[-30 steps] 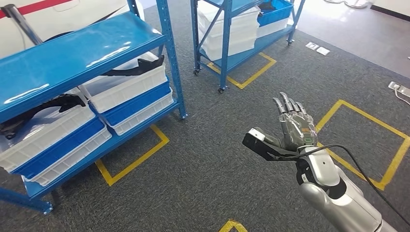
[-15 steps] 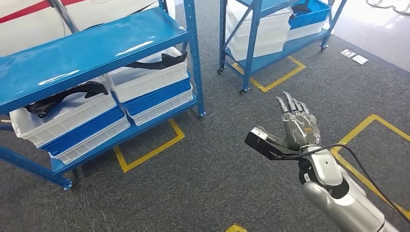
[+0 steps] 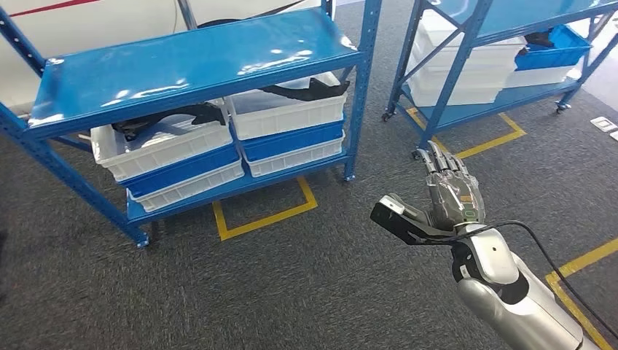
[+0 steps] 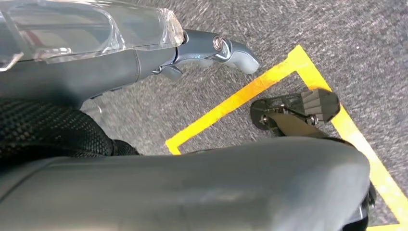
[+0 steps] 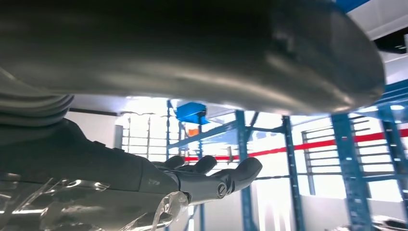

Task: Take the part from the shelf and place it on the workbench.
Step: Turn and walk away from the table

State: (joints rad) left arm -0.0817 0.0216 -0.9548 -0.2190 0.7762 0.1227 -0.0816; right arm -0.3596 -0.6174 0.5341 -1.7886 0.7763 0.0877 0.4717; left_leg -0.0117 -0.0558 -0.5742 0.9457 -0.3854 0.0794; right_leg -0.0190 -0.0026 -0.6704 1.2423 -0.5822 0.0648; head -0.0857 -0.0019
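Swung leftward, the view now centres the blue steel shelf (image 3: pixel 189 65); the right hand (image 3: pixel 450 191) is raised empty, fingers spread (ready), while black parts (image 3: pixel 171 117) wait in white plastic bins (image 3: pixel 164 149).

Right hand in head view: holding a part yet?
No, the right hand is raised above the grey carpet with fingers extended and nothing in it; the black parts lie in white bins on the blue shelf.
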